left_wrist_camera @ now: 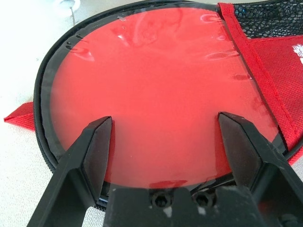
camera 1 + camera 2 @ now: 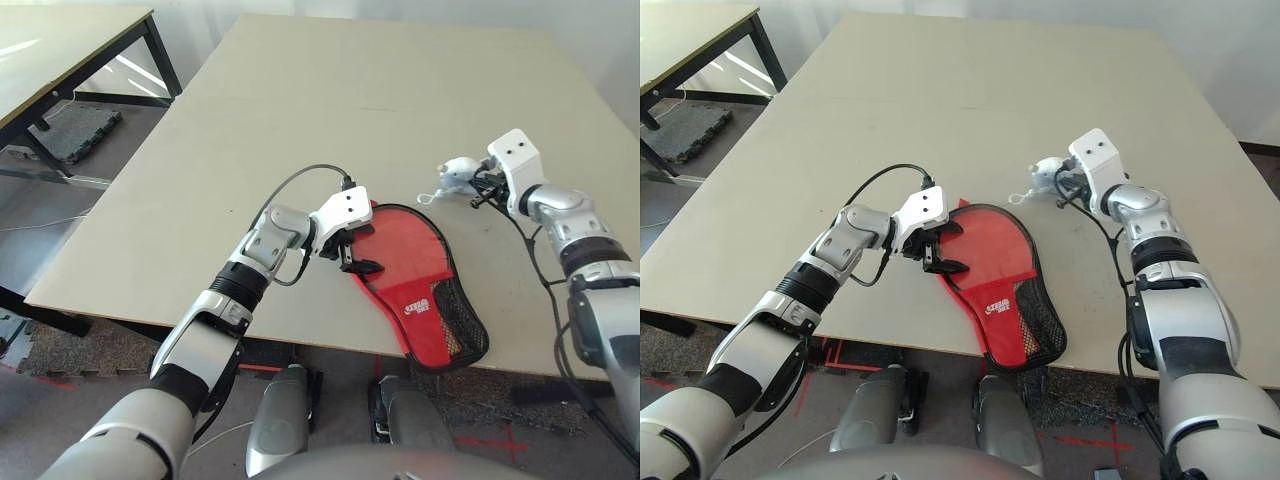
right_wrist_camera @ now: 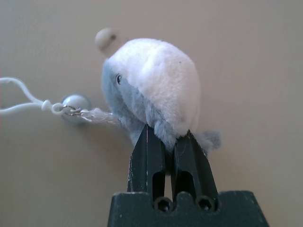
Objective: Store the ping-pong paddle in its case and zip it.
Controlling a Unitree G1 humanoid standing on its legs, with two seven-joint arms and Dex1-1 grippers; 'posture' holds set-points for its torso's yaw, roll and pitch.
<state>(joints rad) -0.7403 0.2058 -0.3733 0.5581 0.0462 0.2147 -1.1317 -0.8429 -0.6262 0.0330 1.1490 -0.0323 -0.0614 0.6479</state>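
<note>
The case (image 2: 420,270) lies flat near the table's front edge, red side up. Its mesh pocket and white logo are at the narrow end, which hangs over the edge. My left gripper (image 2: 355,262) is open over the case's round end, its fingers (image 1: 94,146) spread above a glossy red disc (image 1: 161,90) inside the black zipper rim. I cannot tell whether that disc is the ping-pong paddle; no handle shows. At the right, my right gripper (image 3: 165,137) is shut on the lower edge of a small grey plush toy (image 2: 457,175). A white cord (image 3: 23,97) trails from the toy.
The pale table (image 2: 300,100) stretches wide and bare behind both arms. A second table (image 2: 60,50) stands to the far left, with a black mat (image 2: 75,130) on the floor under it. The left arm's cable (image 2: 300,180) loops above its wrist.
</note>
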